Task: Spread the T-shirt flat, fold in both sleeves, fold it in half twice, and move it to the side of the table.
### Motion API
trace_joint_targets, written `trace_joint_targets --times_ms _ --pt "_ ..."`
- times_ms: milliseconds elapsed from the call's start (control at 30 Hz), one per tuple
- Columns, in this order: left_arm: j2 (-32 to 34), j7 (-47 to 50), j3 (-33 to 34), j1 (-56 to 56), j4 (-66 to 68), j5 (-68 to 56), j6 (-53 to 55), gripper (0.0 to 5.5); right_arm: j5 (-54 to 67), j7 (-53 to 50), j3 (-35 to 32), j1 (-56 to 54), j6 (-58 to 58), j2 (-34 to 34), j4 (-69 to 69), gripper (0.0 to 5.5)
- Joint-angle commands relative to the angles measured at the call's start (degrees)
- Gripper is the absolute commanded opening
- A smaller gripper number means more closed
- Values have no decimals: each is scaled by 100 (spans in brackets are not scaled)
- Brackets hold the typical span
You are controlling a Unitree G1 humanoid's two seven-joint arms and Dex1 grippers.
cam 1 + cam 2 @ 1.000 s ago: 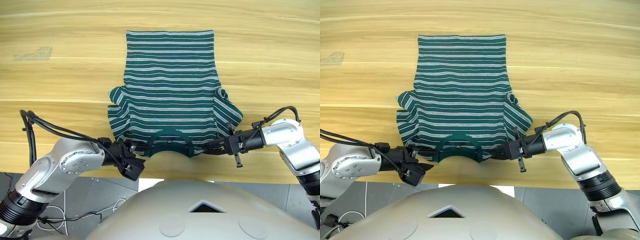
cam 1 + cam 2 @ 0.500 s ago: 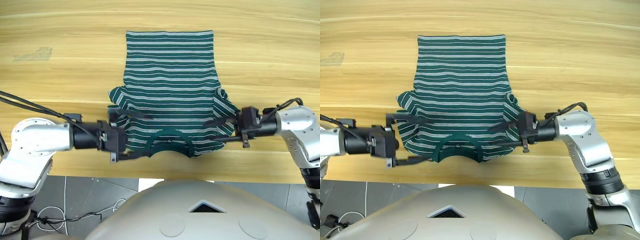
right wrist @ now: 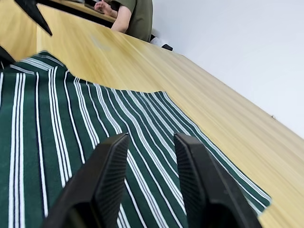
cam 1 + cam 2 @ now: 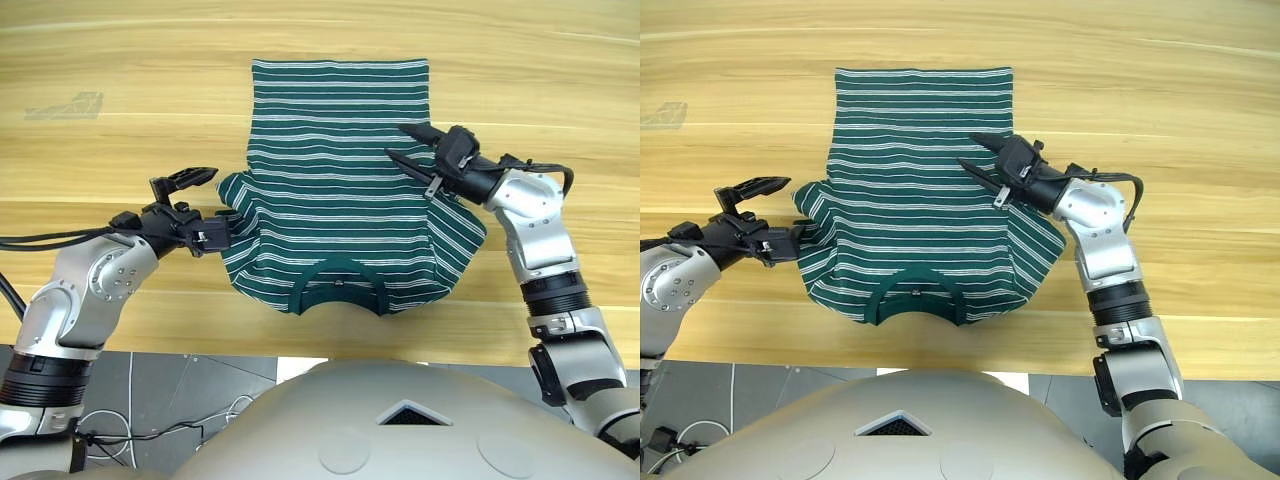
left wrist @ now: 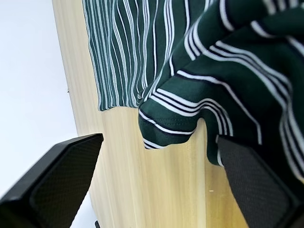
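A dark green T-shirt (image 4: 340, 190) with white stripes lies flat on the wooden table (image 4: 120, 120), collar toward me and hem at the far side. Both sleeves are bunched in beside the body. My left gripper (image 4: 200, 207) is open at the left sleeve (image 4: 232, 190). In the left wrist view its black fingers (image 5: 52, 185) stand wide apart, with the sleeve's hem (image 5: 171, 128) between them. My right gripper (image 4: 397, 140) is open and raised over the shirt's right half, near the right sleeve (image 4: 455, 215). Its two fingers (image 3: 109, 185) hold nothing.
The table's near edge (image 4: 150, 345) runs just below the collar. Bare wood stretches to the left, right and far side of the shirt. A faint grey mark (image 4: 65, 107) shows on the wood at the far left.
Both grippers left the shirt's shoulders at the near edge. The left swung out to the left sleeve. The right rose and moved farther in over the shirt's right half.
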Motion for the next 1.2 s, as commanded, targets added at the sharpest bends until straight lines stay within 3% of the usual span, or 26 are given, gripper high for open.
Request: trace_joint_targets --times_ms 33,267,600,767,1000,1200 --pt "-2 29 -27 -67 148 89 -37 443 -449 -195 157 -187 -395 47 424 176" --pt "-181 143 -167 -29 324 86 -116 443 -1985 -966 842 -860 -745 -29 2464 176" --pt "-138 272 -260 222 638 111 -308 443 -2719 -2200 924 -1765 -933 -234 4055 176" --pt "-192 385 -351 264 745 170 -338 443 -2667 -2130 942 -1502 -1049 -288 3828 176" --pt "-210 493 -376 234 752 199 -323 443 -2363 -1448 923 -388 -860 -634 1868 176" --pt "-151 417 -275 167 577 143 -233 443 -2378 -1475 724 -113 -538 -796 1010 176"
